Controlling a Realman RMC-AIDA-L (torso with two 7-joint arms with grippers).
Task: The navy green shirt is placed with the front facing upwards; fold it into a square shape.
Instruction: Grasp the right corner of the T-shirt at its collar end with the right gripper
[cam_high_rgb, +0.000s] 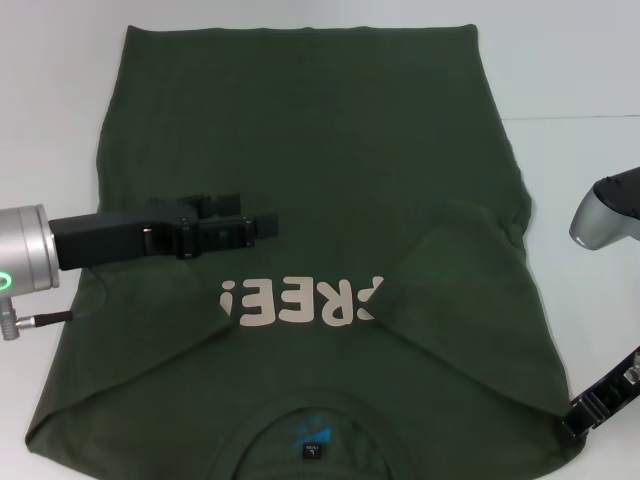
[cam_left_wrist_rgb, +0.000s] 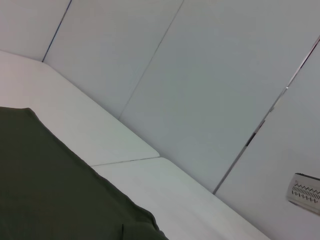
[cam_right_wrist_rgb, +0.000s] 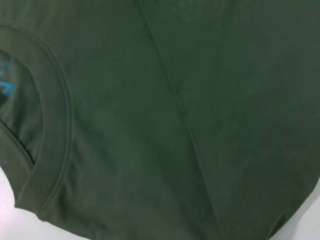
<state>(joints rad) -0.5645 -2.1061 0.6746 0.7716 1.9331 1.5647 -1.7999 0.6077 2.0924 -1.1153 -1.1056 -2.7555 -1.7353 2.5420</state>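
The navy green shirt (cam_high_rgb: 300, 180) lies lengthwise, collar toward the robot, hem away; the left gripper (cam_high_rgb: 262, 226) hovers above it, jaws open and empty.

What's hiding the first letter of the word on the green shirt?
A folded-over sleeve of the navy green shirt lies on the lettering. Only "REE!" shows in full; the first letter is partly covered.

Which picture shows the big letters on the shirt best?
The head view: the cream letters read upside down on the shirt, partly covered by a fold. The left wrist and right wrist views show green cloth, but none of the big letters.
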